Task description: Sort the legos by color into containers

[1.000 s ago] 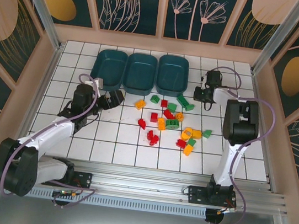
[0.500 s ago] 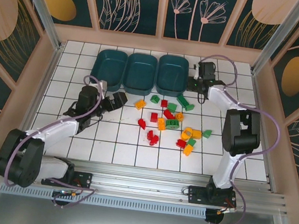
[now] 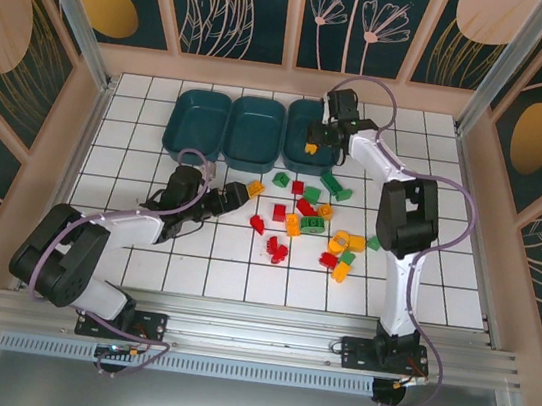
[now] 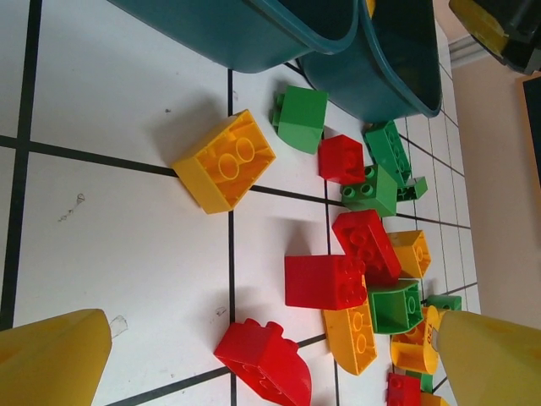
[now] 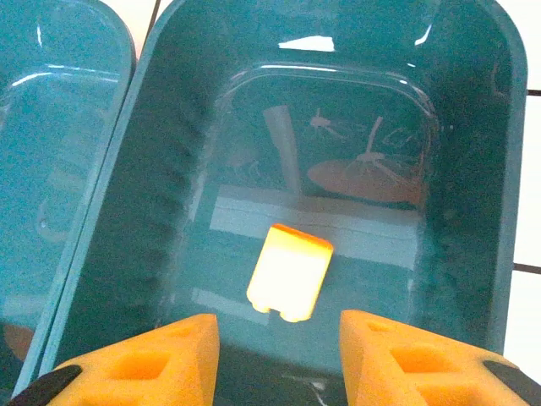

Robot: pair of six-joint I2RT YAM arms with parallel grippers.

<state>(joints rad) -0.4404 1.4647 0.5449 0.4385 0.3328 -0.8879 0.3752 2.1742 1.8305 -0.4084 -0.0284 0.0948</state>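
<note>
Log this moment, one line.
right gripper: open over rightmost dark teal plastic bin | yellow-orange plastic brick: inside bin | left gripper: open, empty

Bright even light w/ soft shadows, glare on bin.

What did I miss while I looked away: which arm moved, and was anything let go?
The right gripper swung left from beside the brick pile to above the rightmost bin and opened, letting go a yellow brick now inside it. The left gripper, open throughout, reached toward the square yellow brick at the pile's edge. The bins and pile stayed put.
</note>
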